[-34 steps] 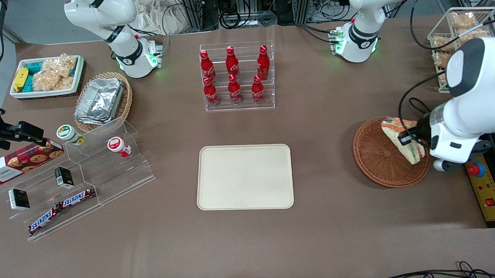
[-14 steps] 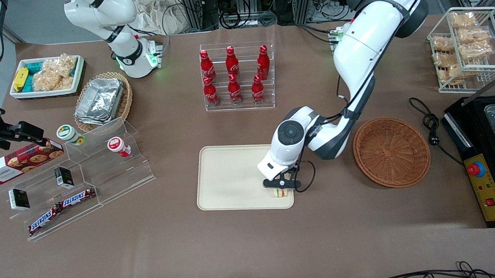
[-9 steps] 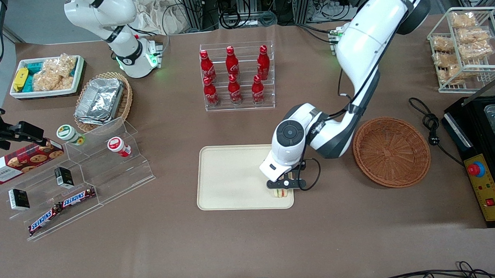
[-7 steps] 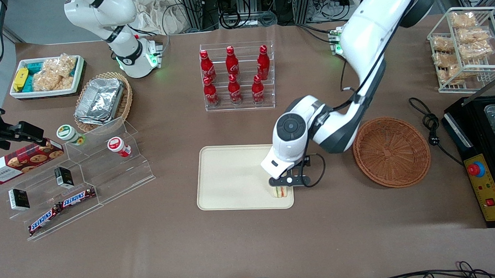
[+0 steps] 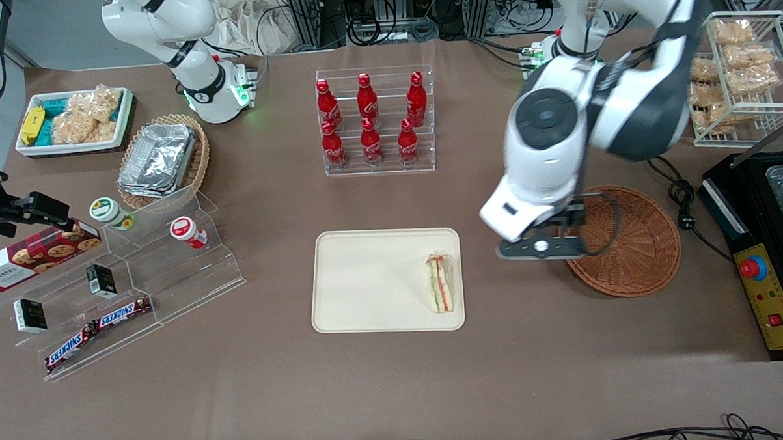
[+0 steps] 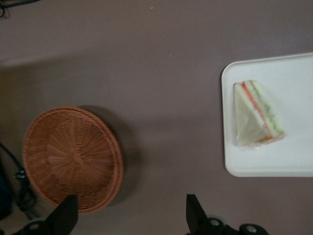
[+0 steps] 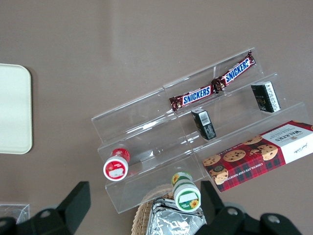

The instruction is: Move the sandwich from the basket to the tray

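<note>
The sandwich (image 5: 440,283) lies on the cream tray (image 5: 367,283), at the tray's edge nearest the basket; it also shows in the left wrist view (image 6: 255,113), lying on the tray (image 6: 293,161). The round reddish-brown basket (image 5: 633,250) is empty and also shows in the left wrist view (image 6: 68,156). My left gripper (image 5: 541,247) is raised well above the table, over the gap between tray and basket and partly over the basket's rim. In the left wrist view the gripper (image 6: 129,218) is open and empty, its fingers (image 6: 195,215) wide apart.
A clear rack of red cola bottles (image 5: 372,120) stands farther from the front camera than the tray. A wire basket of bagged snacks (image 5: 735,71) and a black control box (image 5: 768,278) sit at the working arm's end. An acrylic snack shelf (image 5: 120,281) stands toward the parked arm's end.
The gripper carried the sandwich from the basket to the tray, let go of it there, then rose and moved back toward the basket. The sandwich stays on the tray.
</note>
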`<state>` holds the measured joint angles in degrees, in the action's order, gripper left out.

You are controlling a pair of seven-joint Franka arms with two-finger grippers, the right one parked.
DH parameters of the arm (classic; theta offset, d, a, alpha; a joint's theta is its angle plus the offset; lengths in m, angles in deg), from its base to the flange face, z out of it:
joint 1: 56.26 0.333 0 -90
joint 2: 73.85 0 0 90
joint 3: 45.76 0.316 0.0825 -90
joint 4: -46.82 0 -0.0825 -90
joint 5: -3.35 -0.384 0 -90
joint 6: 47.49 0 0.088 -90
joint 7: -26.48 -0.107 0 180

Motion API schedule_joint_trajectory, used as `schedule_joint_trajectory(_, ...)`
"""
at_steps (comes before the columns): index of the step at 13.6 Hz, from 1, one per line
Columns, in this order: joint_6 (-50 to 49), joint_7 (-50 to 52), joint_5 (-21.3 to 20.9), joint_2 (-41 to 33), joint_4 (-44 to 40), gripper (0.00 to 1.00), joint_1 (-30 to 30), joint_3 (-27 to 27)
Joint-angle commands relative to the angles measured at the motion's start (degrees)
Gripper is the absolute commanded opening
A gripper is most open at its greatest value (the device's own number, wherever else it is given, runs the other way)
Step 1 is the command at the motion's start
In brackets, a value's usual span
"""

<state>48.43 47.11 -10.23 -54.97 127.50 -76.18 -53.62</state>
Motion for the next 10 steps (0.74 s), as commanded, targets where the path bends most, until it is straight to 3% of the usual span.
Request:
schedule_joint_trajectory(1, -4.4, -8.1, 4.6, -5.5, 2.7, 0.99, -0.3, 6.6)
schedule_joint_trajectory(5, -6.7, -18.3, 5.4, -7.7, 2.0, 1.0, -0.5, 13.6)
schedule_joint_trajectory(10, -8.0, -21.1, 6.4, -8.9, 2.0, 1.0, -0.3, 17.8)
